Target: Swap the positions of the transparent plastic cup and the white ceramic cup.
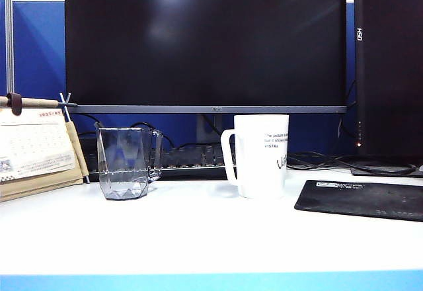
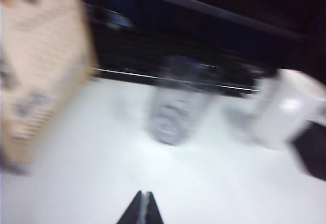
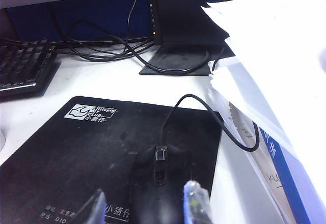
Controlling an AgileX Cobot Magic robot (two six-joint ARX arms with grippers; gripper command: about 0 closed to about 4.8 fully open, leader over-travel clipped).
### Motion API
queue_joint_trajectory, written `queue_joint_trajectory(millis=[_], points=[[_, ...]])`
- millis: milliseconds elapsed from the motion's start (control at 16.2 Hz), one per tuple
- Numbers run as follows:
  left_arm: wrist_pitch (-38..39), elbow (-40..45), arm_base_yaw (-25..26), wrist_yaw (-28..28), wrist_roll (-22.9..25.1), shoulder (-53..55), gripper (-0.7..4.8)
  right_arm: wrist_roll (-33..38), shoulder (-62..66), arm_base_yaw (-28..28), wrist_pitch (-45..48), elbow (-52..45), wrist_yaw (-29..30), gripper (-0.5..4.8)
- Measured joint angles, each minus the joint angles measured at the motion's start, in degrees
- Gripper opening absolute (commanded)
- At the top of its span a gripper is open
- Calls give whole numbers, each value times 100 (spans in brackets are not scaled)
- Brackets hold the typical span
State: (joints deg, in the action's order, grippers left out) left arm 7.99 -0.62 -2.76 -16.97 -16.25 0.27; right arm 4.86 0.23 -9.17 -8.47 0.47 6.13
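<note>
Nothing of the swap looks done yet: the transparent plastic cup [image 1: 126, 163] stands on the white desk [image 1: 198, 231] to the left of the white ceramic cup [image 1: 262, 155], the two upright, well apart and untouched, in front of a dark monitor [image 1: 205, 40] and a keyboard [image 1: 192, 161], with a desk calendar [image 1: 36, 147] at the far left and a black mouse pad [image 1: 363, 198] at the right. Both lifts, and likely a temporary set-down for one cup, are judged to remain. The left gripper [image 2: 141, 208] hangs low over bare desk with its two dark fingertips pressed together, holding nothing; in its blurred wrist view the clear cup lies ahead of it, near the middle, and the white cup ahead and off to one side. The right gripper [image 3: 145, 206] hovers above the mouse pad with its translucent fingers [image 3: 196, 203] parted to a middling width, a black mouse [image 3: 160, 180] lying just beneath and between them, seemingly not gripped; neither cup shows in its view. Stacked papers [image 3: 270, 56] lie beside it.
</note>
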Motion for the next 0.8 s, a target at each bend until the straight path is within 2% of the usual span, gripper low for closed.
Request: queue_joint_trajectory(millis=[123, 246, 616, 678, 801], points=[[37, -2, 0, 348, 188, 0, -6, 0, 0, 0, 0, 0, 7, 202], [42, -2, 0, 444, 236, 0, -6, 0, 0, 0, 0, 0, 122, 202], [48, -2, 0, 446, 229, 0, -6, 0, 0, 2, 26, 0, 1460, 202], [46, -2, 0, 313, 129, 0, -6, 2, 0, 2, 85, 0, 1768, 202], [-9, -2, -7, -337, -157, 0, -6, 212, 0, 2, 243, 0, 2542, 201]])
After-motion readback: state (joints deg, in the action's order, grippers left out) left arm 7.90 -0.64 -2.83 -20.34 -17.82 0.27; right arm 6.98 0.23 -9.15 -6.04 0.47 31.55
